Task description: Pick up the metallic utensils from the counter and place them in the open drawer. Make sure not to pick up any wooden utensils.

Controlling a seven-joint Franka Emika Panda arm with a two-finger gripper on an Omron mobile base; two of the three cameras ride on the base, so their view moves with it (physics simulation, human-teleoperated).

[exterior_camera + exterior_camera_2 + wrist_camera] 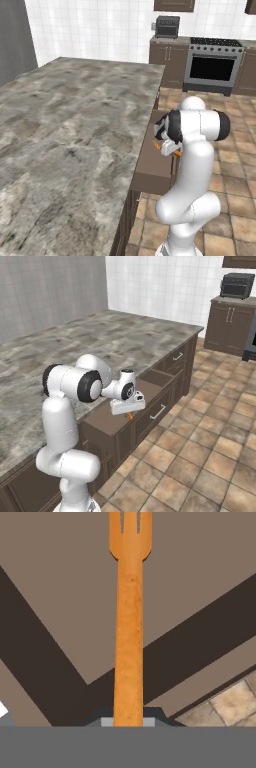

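Claw (129, 722) clamped on the orange fork (129, 637). In the hand view the fork's handle rises from bottom centre straight up the middle, with the short tines at the top edge. Behind it lies the brown floor of the open drawer (190, 567), with dark bands of its walls crossing diagonally; a patch of tan floor tiles (225, 704) shows at lower right.

Left base view: claw (169, 148) sits right of centre, over the open drawer (152, 172), which juts out from the worktop (75, 130) edge. A sliver of orange fork (156, 146) pokes out beside the hand. The marbled worktop takes up the left and centre of the frame. Stove (212, 65) and a toaster oven (167, 26) stand at the upper right against the tiled wall.

Right base view: claw (129, 408) at centre, a small orange tip of the fork (130, 416) showing beneath it, over the drawer (107, 418). Worktop (100, 336) spans the left and upper centre.
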